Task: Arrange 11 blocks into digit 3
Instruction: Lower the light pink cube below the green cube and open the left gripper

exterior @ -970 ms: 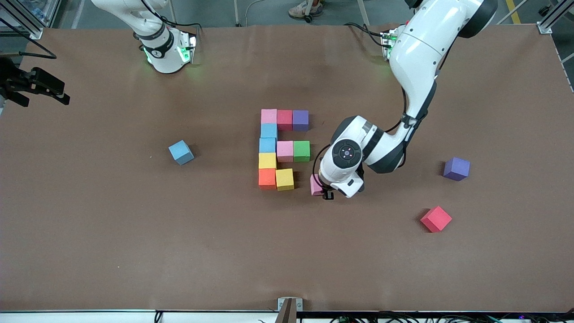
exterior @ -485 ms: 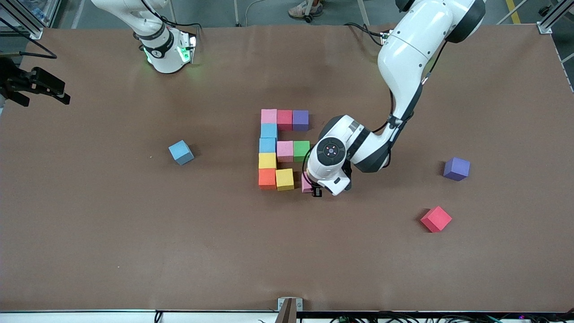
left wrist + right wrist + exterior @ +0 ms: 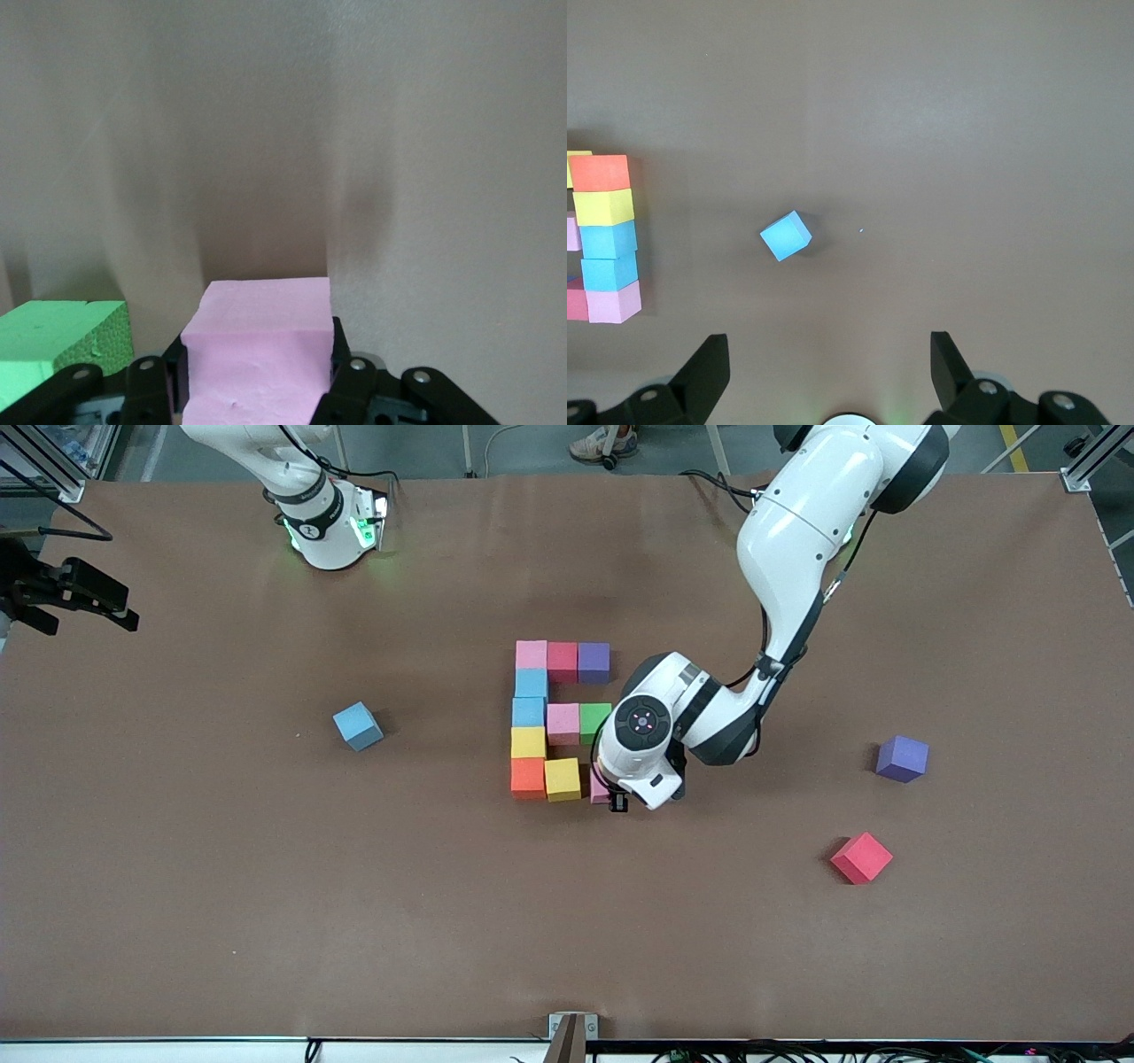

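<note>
Front view: I see my left gripper (image 3: 617, 797) beside a yellow block (image 3: 563, 779). Left wrist view shows it clamped on a pink block (image 3: 259, 350). My right gripper (image 3: 828, 372) waits, spread apart.

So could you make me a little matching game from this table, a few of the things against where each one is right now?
Things:
1. pink block
2. loose blue block
3. loose red block
4. right gripper

Places:
A. up over the loose blue block, open
B. toward the right arm's end
C. in the left gripper
D. nearest the front camera

Pairs: 1-C, 2-B, 3-D, 4-A
</note>
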Action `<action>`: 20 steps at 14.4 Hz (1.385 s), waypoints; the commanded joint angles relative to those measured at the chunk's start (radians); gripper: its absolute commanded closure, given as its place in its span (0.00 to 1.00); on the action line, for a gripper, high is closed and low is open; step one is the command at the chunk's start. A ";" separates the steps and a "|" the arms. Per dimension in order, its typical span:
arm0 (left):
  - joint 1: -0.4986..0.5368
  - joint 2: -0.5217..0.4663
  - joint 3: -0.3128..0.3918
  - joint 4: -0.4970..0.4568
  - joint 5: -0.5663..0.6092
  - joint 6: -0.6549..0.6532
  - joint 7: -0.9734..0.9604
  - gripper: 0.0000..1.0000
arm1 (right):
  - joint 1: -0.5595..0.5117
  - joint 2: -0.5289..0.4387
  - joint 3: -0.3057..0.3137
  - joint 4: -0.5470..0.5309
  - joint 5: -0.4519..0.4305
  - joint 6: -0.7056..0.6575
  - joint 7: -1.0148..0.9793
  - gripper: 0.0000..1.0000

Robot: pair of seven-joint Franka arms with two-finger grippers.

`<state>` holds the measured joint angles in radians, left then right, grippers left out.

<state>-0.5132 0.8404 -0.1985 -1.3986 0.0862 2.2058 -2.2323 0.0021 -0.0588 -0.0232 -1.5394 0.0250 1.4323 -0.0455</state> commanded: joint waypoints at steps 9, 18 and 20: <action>-0.073 0.037 0.059 0.046 0.001 -0.021 -0.033 0.57 | -0.010 -0.015 0.009 -0.018 -0.007 -0.001 0.003 0.00; -0.114 0.045 0.099 0.058 -0.002 -0.018 -0.029 0.57 | -0.008 -0.015 0.009 -0.018 -0.007 -0.004 0.003 0.00; -0.114 0.051 0.099 0.070 -0.002 -0.018 -0.027 0.57 | -0.008 -0.015 0.009 -0.018 -0.007 -0.006 0.003 0.00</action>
<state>-0.6143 0.8575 -0.1085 -1.3719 0.0868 2.1958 -2.2579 0.0021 -0.0588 -0.0229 -1.5395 0.0250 1.4271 -0.0457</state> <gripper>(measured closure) 0.427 0.000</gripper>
